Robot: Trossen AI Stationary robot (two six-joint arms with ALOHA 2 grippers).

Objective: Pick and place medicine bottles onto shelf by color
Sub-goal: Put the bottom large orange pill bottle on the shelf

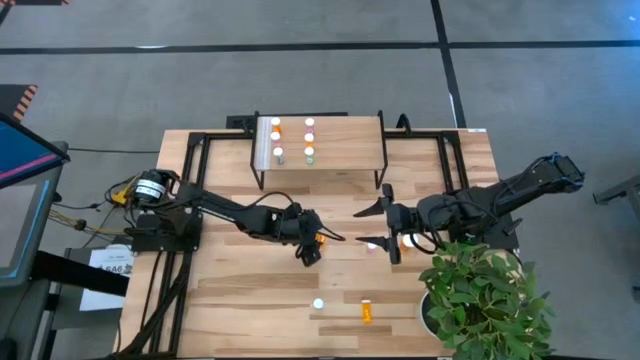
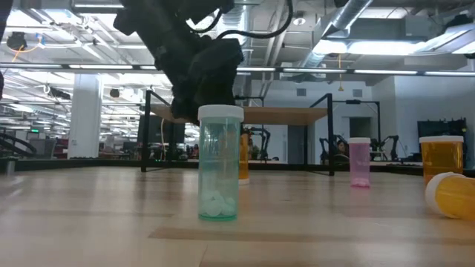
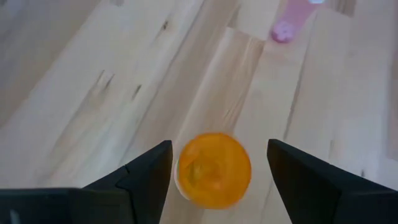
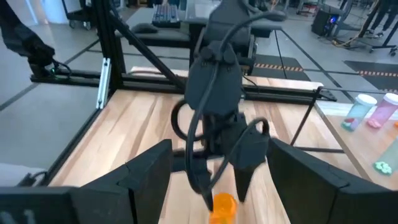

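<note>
Your left hand (image 1: 318,243) sits mid-tabletop (image 1: 240,290), fingers apart around an upside-down orange bottle (image 3: 213,169), not gripping. Your right hand (image 1: 385,227) waits nearby, fingers apart, empty. The shelf (image 1: 345,150) holds six capped bottles. A clear-green bottle (image 2: 220,162) holds white pills.

Bottles on the table under a dark arm

A clear green bottle (image 2: 220,162) stands upright nearest, white pills at its bottom. Behind it a dark arm (image 2: 194,55) comes down from above. A pink bottle (image 2: 359,162) stands farther back, an orange bottle (image 2: 440,158) beside it, and another orange one (image 2: 453,195) lies tipped over. The shelf (image 2: 245,115) stands behind on black legs.
</note>
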